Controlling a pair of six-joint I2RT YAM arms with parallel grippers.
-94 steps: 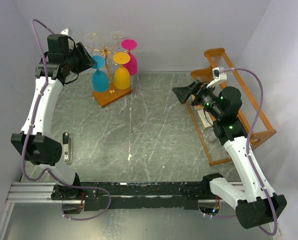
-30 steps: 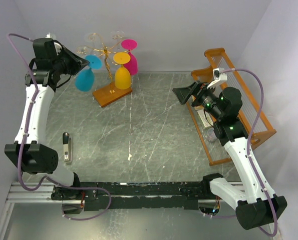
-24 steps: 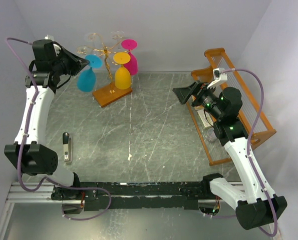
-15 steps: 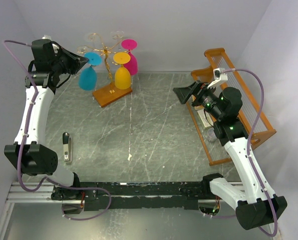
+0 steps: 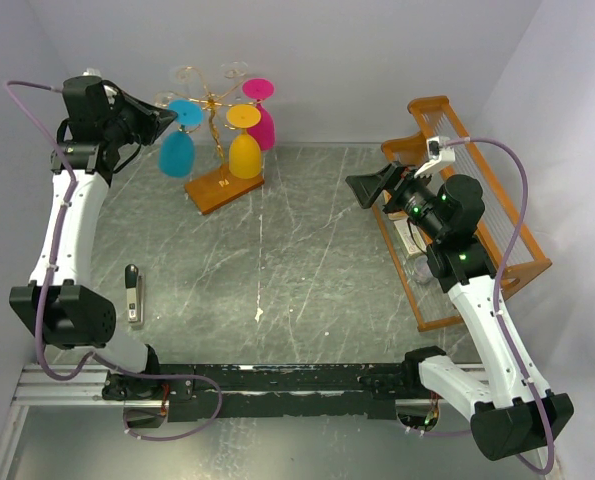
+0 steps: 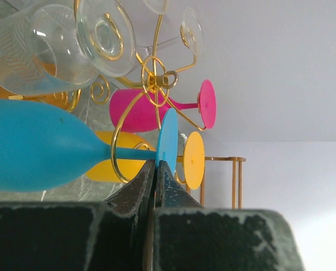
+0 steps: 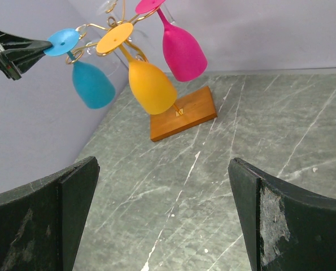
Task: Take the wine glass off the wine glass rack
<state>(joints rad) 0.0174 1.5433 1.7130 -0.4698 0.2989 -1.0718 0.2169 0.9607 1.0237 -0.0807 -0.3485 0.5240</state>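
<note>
The left hand (image 6: 155,167) is clamped on the foot of the blue wine glass (image 6: 38,145) — hanging bowl-down from the far-left wine glass rack (image 5: 213,101), probably to slide it off its wire arm — while the right hand (image 5: 358,190) waits, spread wide.

Left pincer (image 6: 155,165) pinches the foot of the blue wine glass (image 6: 38,144) (stem in the gold rack (image 6: 157,81)).

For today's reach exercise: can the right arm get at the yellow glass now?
Probably yes: the right gripper is open and faces the yellow glass, only bare table between. The left gripper, shut on the blue glass, is off to the side.
</note>
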